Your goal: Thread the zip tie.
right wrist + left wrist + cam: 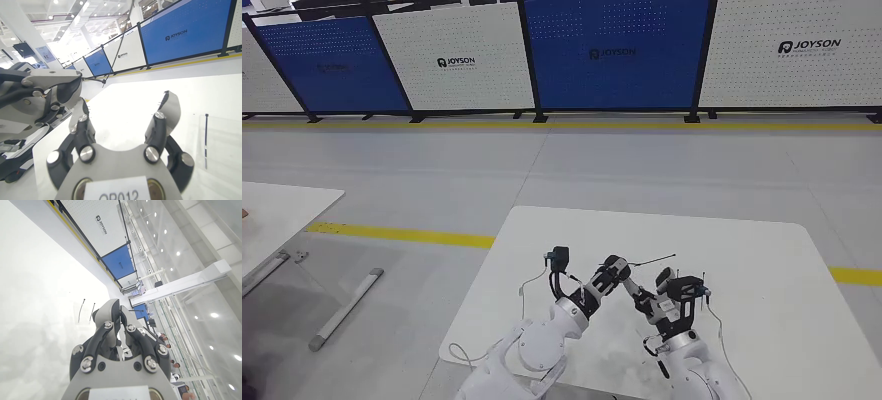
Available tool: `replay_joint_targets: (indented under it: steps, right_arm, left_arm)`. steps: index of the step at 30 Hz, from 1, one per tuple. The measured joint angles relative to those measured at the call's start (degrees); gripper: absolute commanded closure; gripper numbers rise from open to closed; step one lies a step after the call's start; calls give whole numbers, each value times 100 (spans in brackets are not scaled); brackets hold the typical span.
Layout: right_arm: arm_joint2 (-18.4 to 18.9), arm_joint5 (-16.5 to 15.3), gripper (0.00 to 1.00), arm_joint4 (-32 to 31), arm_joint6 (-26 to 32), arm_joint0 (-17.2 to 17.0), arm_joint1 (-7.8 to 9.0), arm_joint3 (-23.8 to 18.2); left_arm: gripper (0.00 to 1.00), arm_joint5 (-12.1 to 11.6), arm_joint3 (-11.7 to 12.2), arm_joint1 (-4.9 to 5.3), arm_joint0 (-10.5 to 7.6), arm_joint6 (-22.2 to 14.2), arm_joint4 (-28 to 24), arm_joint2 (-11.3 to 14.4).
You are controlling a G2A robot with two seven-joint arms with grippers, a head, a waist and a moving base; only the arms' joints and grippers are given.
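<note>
My left gripper (616,267) hovers over the near part of the white table (742,240), shut on a black zip tie (652,262). In the right wrist view the left gripper (80,77) pinches a short stretch of the zip tie (117,55), which runs to its small head; from there the long strap rises past the frame's edge. My right gripper (126,106) is open and holds nothing, close beside and below the left one. The left wrist view has its fingers (115,311) pressed together.
A spare zip tie (206,132) lies on a clear sheet (219,144) on the table to the right of my right gripper. Two spare zip ties (81,310) lie flat beyond the left gripper. Blue and white partition panels (612,50) stand across the floor behind the table.
</note>
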Motion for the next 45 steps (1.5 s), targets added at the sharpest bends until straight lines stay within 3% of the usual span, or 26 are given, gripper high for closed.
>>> replay_joint_targets:
  steps: [11,22,32,33,34,35,41,45]
  right_arm:
    - [247,-311,0,730,454,74,39,166]
    - [168,241,0,499,593,185,33,203]
    - [171,209,0,544,710,185,41,181]
    - [169,204,13,537,776,200,44,193]
    - [163,196,51,531,847,222,48,206]
    - [157,168,56,537,891,234,50,215]
    - [182,-207,67,734,1068,288,76,272]
    - [187,-414,62,814,1137,298,94,265]
  left_arm:
    - [100,-46,32,-6,9,-2,8,16]
    - [100,-51,9,-8,30,-18,31,14]
    - [100,-61,35,-12,27,6,47,24]
    - [100,-62,40,-13,23,7,50,27]
    - [100,-61,45,-14,17,5,53,30]
    - [100,-59,46,-15,14,1,55,31]
    - [100,-38,49,-20,8,4,60,33]
    - [100,7,63,-25,8,19,56,37]
